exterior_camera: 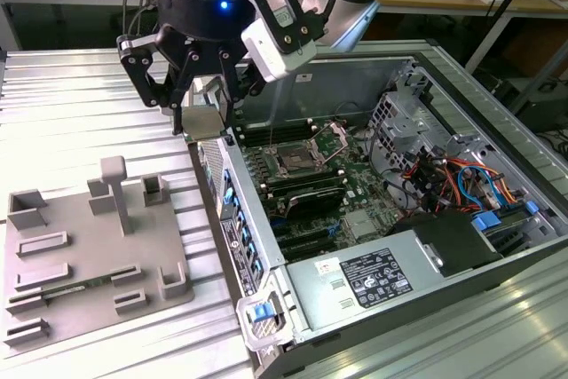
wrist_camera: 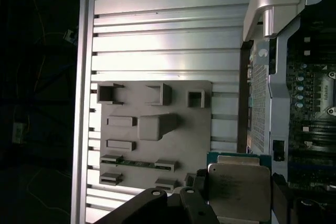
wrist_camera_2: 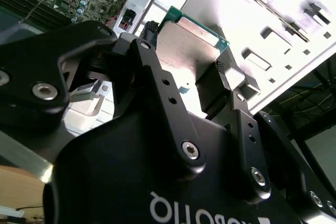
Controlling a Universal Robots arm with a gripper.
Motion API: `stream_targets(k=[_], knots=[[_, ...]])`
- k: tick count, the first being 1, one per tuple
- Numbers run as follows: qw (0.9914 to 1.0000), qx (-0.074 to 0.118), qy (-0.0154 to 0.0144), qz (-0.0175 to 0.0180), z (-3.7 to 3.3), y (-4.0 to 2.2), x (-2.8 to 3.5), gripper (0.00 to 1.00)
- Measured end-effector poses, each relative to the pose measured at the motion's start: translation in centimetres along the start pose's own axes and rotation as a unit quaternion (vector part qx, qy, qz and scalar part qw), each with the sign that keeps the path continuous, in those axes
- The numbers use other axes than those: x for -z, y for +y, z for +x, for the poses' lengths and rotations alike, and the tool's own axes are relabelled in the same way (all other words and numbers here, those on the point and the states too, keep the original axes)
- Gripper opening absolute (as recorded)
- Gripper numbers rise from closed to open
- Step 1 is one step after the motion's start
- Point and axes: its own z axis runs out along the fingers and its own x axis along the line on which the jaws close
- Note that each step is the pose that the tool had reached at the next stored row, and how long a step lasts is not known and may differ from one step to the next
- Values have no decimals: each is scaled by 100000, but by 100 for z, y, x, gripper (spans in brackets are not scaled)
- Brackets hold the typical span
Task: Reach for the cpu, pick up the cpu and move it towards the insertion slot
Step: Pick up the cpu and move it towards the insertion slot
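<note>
Gripper [exterior_camera: 203, 117] pinches the cpu [exterior_camera: 202, 123] flat by its edges, lifted over the case's near wall. The insertion slot [exterior_camera: 294, 163] lies toward the exterior view's right and lower, inside the case.

Open air between the end effector [exterior_camera: 202, 99] and the insertion slot [exterior_camera: 293, 164] (only the case wall [exterior_camera: 232, 185] rises between)

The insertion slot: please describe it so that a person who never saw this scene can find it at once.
Look inside the open computer case at the green board. The insertion slot is the square silver-framed socket with a dark centre near the board's middle. Unlike the long black memory slots beside it, it is square.
</note>
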Motion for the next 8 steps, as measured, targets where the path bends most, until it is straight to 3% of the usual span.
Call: stream_targets(k=[8], knots=[[100000,-4,1,-3,-71,-3,0,55]])
